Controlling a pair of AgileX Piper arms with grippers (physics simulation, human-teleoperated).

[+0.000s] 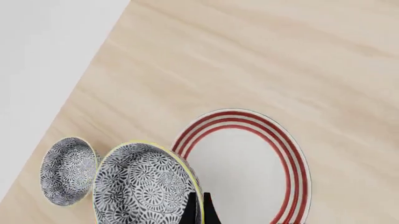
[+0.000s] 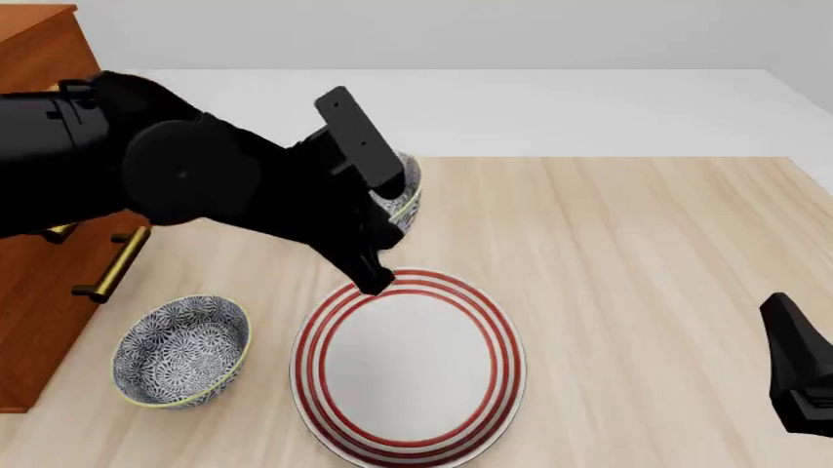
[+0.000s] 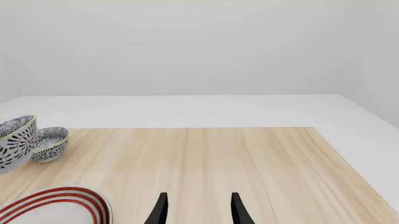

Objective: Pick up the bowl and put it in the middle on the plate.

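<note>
In the left wrist view the bowl (image 1: 140, 186) hangs tilted, its black-and-white inside facing the camera, and my left gripper (image 1: 198, 199) is shut on its rim. Just beside it lies the plate (image 1: 249, 168), white with red rings. In the front view the left gripper (image 2: 371, 276) hovers over the far rim of the plate (image 2: 410, 366). The arm hides most of the bowl there; a patterned edge (image 2: 406, 195) shows behind it, and I cannot tell whether that is the held bowl. My right gripper (image 3: 198, 207) is open and empty, low at the right (image 2: 797, 375).
A second patterned bowl (image 2: 182, 349) stands on the table left of the plate. Another patterned bowl (image 1: 67, 170) sits near the table's far edge, also seen from the right wrist (image 3: 51, 142). A wooden drawer cabinet (image 2: 39, 253) with brass handles borders the left side.
</note>
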